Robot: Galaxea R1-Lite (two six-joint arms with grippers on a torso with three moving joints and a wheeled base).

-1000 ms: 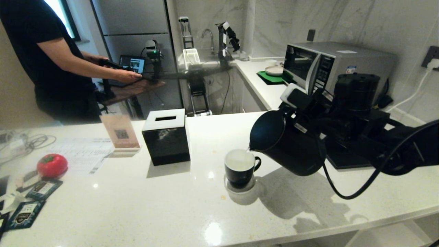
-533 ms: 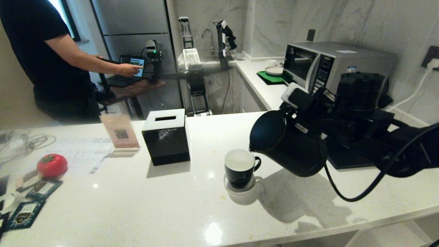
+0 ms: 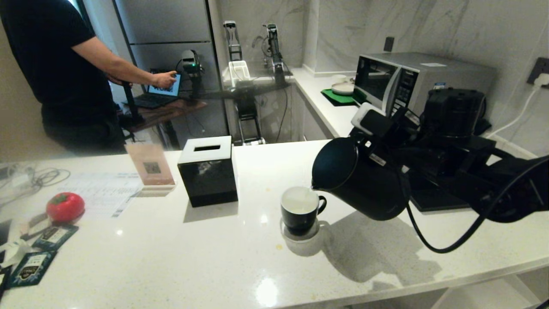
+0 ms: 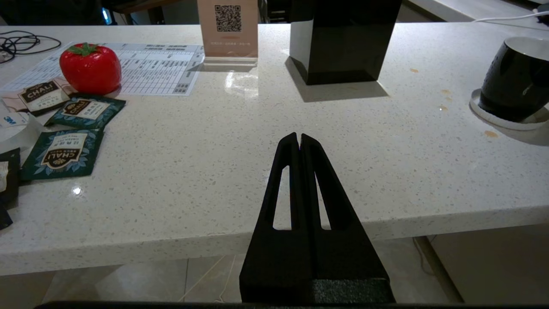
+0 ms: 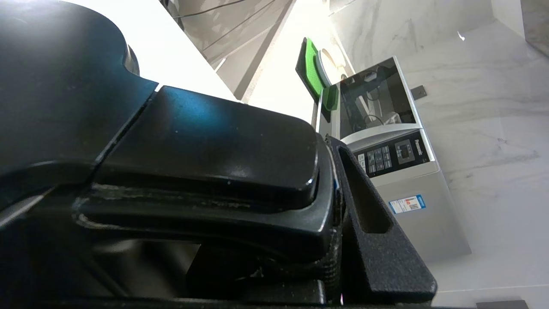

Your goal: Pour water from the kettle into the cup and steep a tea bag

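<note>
The matte-black kettle point(image 3: 356, 180) hangs tilted above the counter, its spout point(image 3: 312, 187) just over the rim of the cup point(image 3: 300, 210). My right gripper point(image 3: 383, 141) is shut on the kettle's handle point(image 5: 206, 150); one finger point(image 5: 369, 206) presses against its side. The glossy black cup stands on a white coaster point(image 3: 300, 235) and holds a pale pool of water point(image 3: 299, 199). It also shows in the left wrist view as the cup point(image 4: 514, 81). My left gripper point(image 4: 299, 137) is parked at the counter's front edge, shut and empty. Tea bag sachets are in view.
A black tissue box point(image 3: 208, 171) stands left of the cup, beside a QR sign point(image 3: 150, 165). A red tomato-shaped object point(image 3: 65, 207) and teal sachets point(image 3: 32, 266) lie far left. Microwave point(image 3: 411, 81) behind my right arm. A person point(image 3: 55, 73) stands at the back left.
The kettle stays tilted over the cup with almost no shift. The person's hand has shifted slightly at the laptop at the back.
</note>
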